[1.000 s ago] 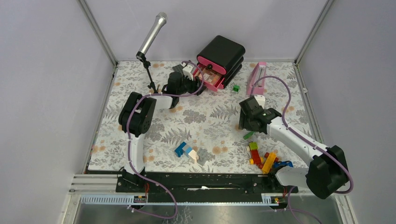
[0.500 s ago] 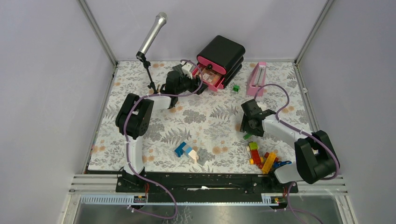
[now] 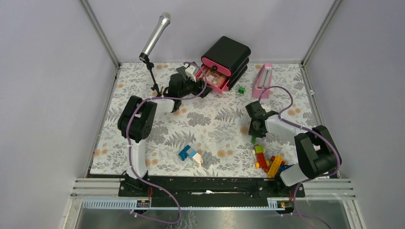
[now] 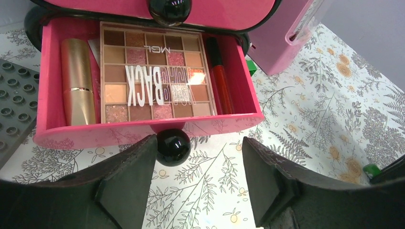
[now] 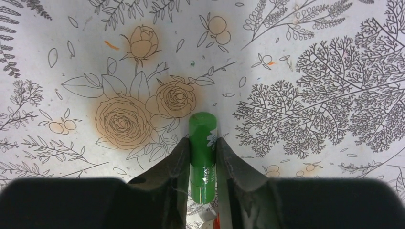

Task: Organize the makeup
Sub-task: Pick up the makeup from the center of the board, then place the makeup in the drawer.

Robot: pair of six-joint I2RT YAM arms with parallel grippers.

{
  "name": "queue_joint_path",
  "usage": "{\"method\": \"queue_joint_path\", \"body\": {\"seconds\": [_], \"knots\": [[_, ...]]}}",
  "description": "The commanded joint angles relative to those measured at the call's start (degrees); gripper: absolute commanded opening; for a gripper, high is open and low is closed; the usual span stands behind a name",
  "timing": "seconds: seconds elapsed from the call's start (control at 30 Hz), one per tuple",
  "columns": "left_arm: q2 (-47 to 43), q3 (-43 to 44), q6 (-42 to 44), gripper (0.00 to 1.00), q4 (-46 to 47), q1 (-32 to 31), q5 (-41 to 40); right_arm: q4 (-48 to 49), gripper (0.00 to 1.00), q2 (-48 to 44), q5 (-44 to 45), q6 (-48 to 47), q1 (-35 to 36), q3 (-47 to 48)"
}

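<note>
Palette [image 4: 157,78], gold lipstick [image 4: 76,81], red pencil [image 4: 220,76] lie in pink drawer [image 4: 95,134] just beyond left gripper [image 4: 198,151], fingers spread. Right gripper [image 5: 203,145] clamped on green tube [image 5: 203,125].

Pink drawer [image 4: 143,128], brown palette [image 4: 157,86], green tube [image 5: 202,143]

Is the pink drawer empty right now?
No, the drawer holds a palette, a gold lipstick and a red pencil.

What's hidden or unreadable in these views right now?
- Left wrist: upper drawer contents, behind its shut front.
- Left wrist: open drawer's rear, covered by the upper drawer.
- Right wrist: green tube's label, too small to read.
- Top external: drawer contents, too small.
</note>
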Motion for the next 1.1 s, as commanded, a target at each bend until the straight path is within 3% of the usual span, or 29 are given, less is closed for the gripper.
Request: {"method": "queue_joint_path", "body": {"seconds": [0.0,0.07,0.17,0.43,0.63,0.83,1.07], "knots": [[-4.07,-0.75,0.24,0.68,3.4,-0.01,1.49,0.75,0.22,0.34,-0.34,-2.49,-0.26,1.71],[-4.39,-0.85,0.71,0.68,3.06,0.03,1.62,1.09,0.11,-0.97,-1.69,-5.45,-0.26,3.36],[-5.31,-1.61,1.76,0.68,2.45,-0.01,1.74,1.88,0.03,-2.9,-4.74,-9.57,-0.18,7.16],[-8.9,-5.53,3.48,0.68,2.61,0.63,-0.22,16.91,0.01,-5.77,-22.47,-19.94,-0.18,15.37],[-10.59,-7.87,3.79,0.68,2.04,1.19,-2.5,21.33,0.01,3.86,-32.29,-30.3,0.09,26.13],[-12.15,-9.44,3.87,0.68,1.78,2.12,-3.4,16.97,0.07,16.5,-37.52,-43.03,0.46,42.69],[-12.94,-9.45,5.41,0.68,-0.19,2.8,-2.99,10.52,0.06,27.24,-35.15,-60.74,3.11,57.43]]}}
